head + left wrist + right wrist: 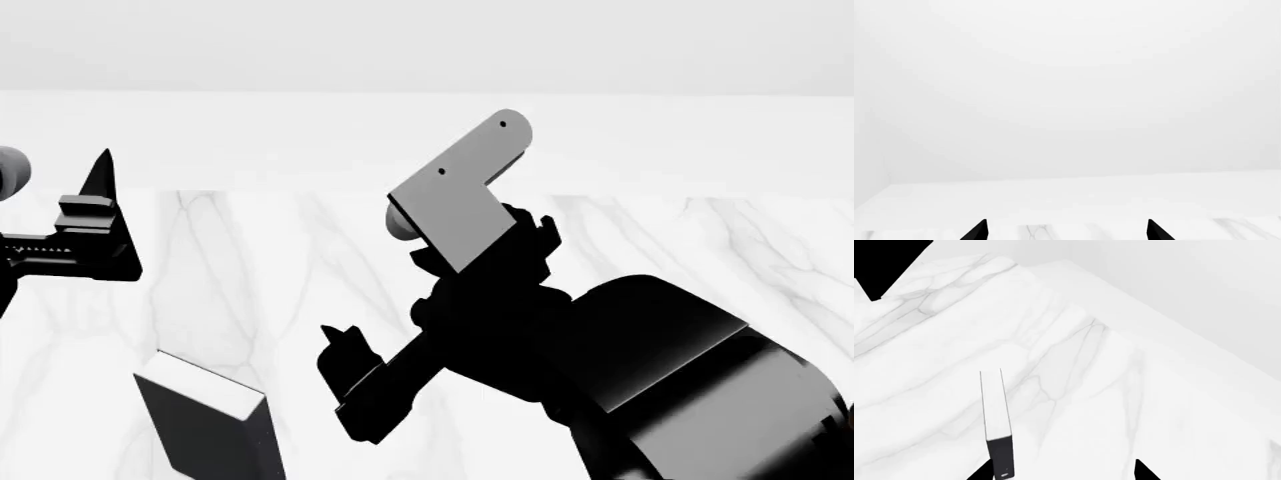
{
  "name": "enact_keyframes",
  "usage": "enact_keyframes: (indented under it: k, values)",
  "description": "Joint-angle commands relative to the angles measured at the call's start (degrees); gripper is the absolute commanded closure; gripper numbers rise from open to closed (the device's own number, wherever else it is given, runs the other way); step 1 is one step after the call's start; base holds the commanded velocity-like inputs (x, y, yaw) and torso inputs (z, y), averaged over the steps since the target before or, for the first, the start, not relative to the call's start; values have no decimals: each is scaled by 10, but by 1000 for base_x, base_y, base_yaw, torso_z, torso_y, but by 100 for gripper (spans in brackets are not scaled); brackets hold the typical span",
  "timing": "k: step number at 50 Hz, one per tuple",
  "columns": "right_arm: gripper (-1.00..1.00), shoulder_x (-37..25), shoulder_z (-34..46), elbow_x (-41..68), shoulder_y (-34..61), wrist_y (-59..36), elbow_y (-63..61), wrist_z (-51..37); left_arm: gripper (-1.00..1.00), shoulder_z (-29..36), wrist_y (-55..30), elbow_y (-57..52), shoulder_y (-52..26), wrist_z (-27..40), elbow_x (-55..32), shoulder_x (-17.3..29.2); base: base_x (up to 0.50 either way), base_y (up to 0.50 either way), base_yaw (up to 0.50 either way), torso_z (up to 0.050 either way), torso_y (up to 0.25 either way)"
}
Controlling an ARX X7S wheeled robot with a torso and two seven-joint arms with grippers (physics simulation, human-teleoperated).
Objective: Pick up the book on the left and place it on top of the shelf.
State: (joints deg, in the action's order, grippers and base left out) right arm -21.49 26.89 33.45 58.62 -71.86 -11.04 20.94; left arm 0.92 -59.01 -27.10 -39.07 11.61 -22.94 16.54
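Observation:
The book (pixel 211 432) is a thin black hardcover with white page edges, standing upright on the marble table near the front left. In the right wrist view it (pixel 1001 456) stands just beside one fingertip, apart from it, with its white page edges facing up. My right gripper (pixel 344 388) is open and empty, just right of the book; its jaws (pixel 1064 471) stand wide apart. My left gripper (pixel 74 225) hovers at the far left, above and behind the book, and it (pixel 1067 231) is open and empty. The shelf is out of view.
The white marble table (pixel 267 260) runs to a pale back ledge and a white wall (pixel 1067 90). My bulky right arm (pixel 641 380) fills the lower right of the head view. A black shape (pixel 884 265) shows at one corner of the right wrist view.

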Motion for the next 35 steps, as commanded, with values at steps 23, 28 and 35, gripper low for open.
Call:
enact_keyframes:
  k: [23, 28, 35]
  values:
    - [-100, 63, 117, -32, 6, 103, 112, 62, -100, 4, 6, 5, 3, 6, -5, 3, 0, 0, 0, 0, 0]
    - [-100, 92, 144, -52, 12, 136, 170, 71, -100, 6, 6, 6, 2, 7, -5, 4, 0, 0, 0, 0, 0]
    - [-100, 129, 164, -70, 21, 167, 236, 72, -100, 6, 4, 4, 2, 9, -7, 6, 0, 0, 0, 0, 0]
